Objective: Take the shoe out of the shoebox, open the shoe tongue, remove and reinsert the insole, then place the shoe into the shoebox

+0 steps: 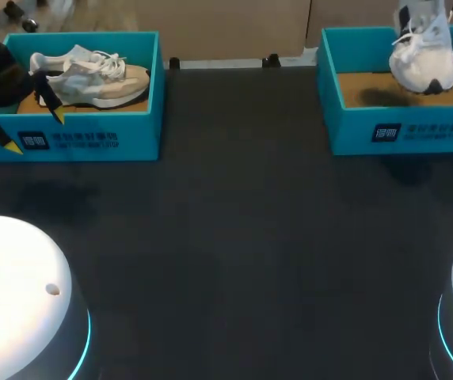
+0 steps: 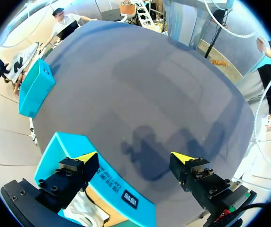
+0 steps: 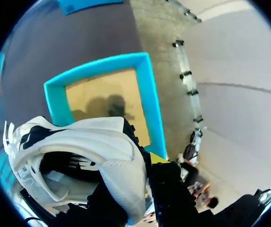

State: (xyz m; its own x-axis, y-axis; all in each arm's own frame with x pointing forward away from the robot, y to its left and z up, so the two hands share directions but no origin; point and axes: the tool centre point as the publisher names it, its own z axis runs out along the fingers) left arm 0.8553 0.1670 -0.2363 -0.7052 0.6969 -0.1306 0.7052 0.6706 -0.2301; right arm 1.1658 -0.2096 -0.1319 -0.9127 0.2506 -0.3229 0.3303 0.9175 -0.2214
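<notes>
A grey and beige sneaker (image 1: 92,79) lies on its sole in the left teal shoebox (image 1: 100,142). My left gripper (image 1: 35,131) hangs open over that box's front left corner, touching nothing. In the left wrist view the left gripper (image 2: 134,158) has one finger over the box wall (image 2: 74,156) and the sneaker (image 2: 85,213), the other over bare table. A white shoe (image 1: 423,49) hangs toe down above the right teal shoebox (image 1: 401,131). My right gripper (image 3: 140,165) is shut on the white shoe (image 3: 93,146) at its heel collar, over the empty box (image 3: 152,104).
The black table (image 1: 242,237) stretches between the two boxes and toward the front. The right box with the white shoe (image 2: 24,59) above it shows across the table in the left wrist view. My arms' white bases (image 1: 13,301) stand at the front corners.
</notes>
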